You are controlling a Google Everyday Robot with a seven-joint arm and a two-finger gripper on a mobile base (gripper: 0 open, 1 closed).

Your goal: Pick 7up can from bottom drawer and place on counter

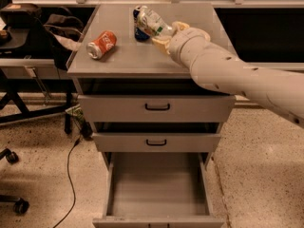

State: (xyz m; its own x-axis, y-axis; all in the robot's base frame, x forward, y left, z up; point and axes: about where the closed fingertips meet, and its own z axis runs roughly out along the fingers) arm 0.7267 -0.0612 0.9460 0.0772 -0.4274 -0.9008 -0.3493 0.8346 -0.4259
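bottom drawer [156,189] pulled open, plain grey floor showing, 7up can [153,22] clasped in gripper [165,33] over rear of counter [204,18], tilted, long axis running upper-left to lower-right, dark blue can [138,31] just beside it, orange can [101,44] on its side at counter's left

This looks to me like an office or lab workroom. My gripper [166,33] hangs over a grey metal drawer cabinet [156,109], clasping the can [152,21]. Well to its left are a desk [28,66] and a dark bag [57,30]. Below and to its left, a chair castor [21,205] and a black cable [69,175] sit on the speckled hard floor [256,175].
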